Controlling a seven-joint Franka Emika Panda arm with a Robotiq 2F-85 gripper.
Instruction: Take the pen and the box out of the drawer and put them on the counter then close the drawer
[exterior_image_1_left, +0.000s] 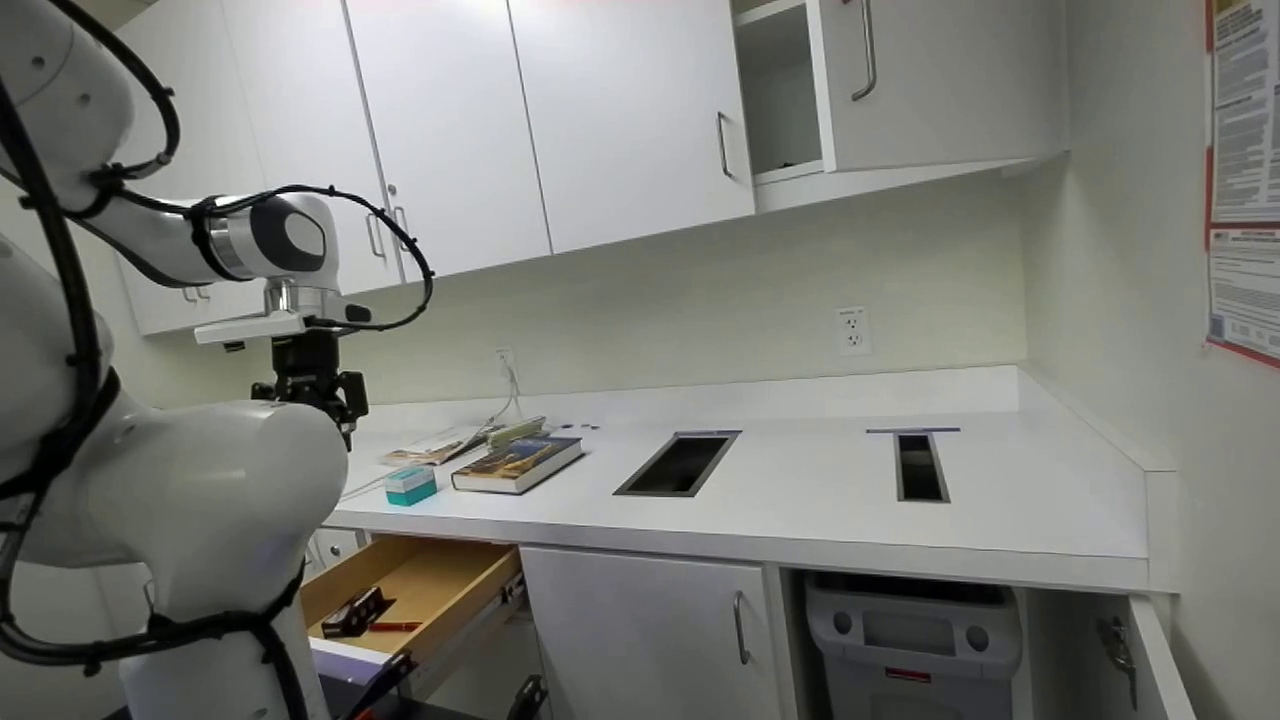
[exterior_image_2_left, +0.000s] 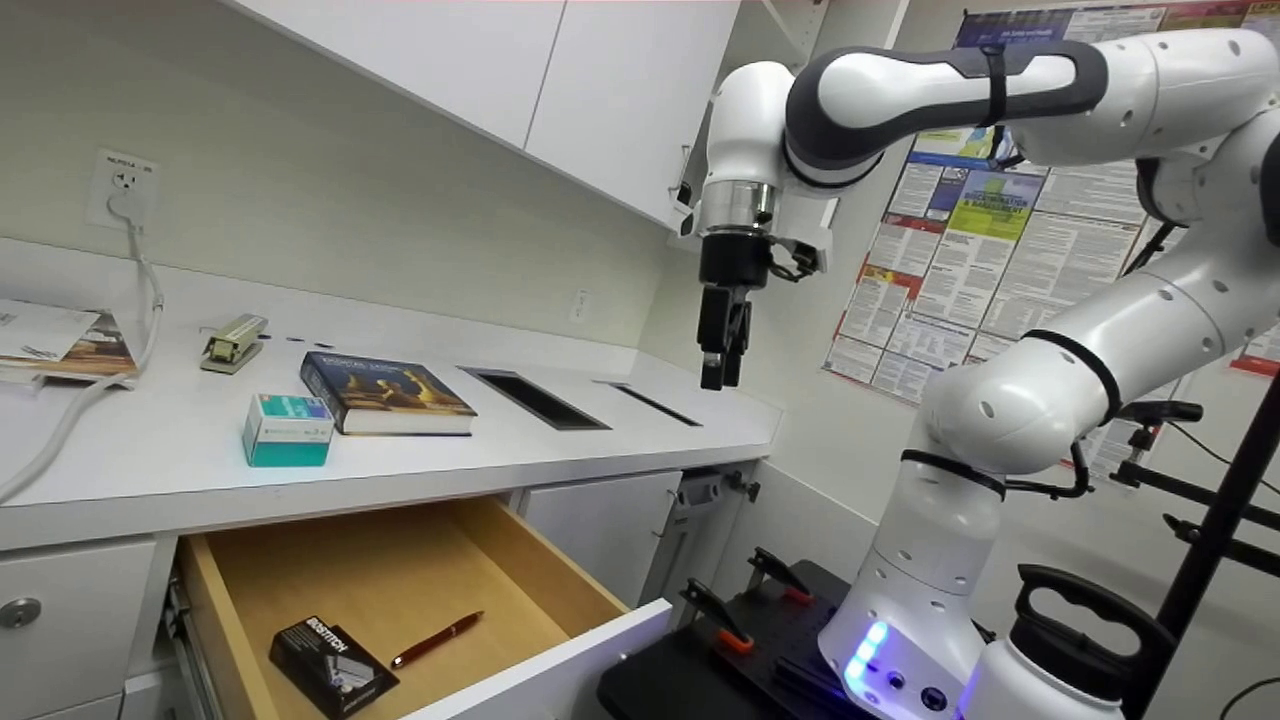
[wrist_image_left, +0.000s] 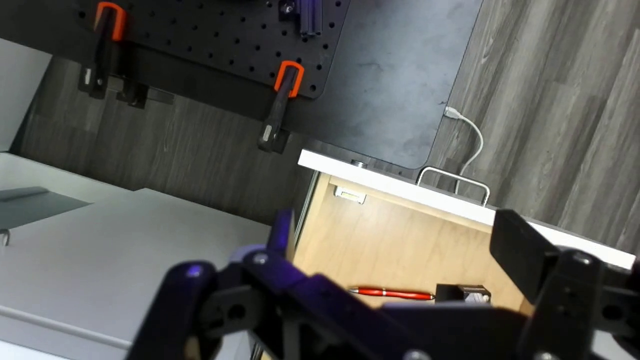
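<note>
Pen (exterior_image_2_left: 437, 640): here it lies, slim and red, inside the pulled-out drawer (exterior_image_2_left: 370, 570)!
Box (exterior_image_2_left: 332, 665): black, just beside it, in there too.
Gripper (exterior_image_2_left: 723, 372): up in the air, jaws wide apart, holding nothing.
Drawer: first pick still to come, by my reading.
Counter (exterior_image_1_left: 780, 490): the goal; next, lower over pen or box, line up, close, lift across.

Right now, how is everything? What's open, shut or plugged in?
Drawer: pulled open
Red pen: in the drawer
Black Bostitch box: in the drawer
Tool: open, holding nothing
Hardcover book: closed, flat on the counter
Teal-and-white box: on the counter
White plug: in the wall outlet
Upper corner cupboard door: open
Lower corner cupboard door: open
Robot base light: glowing blue
</note>
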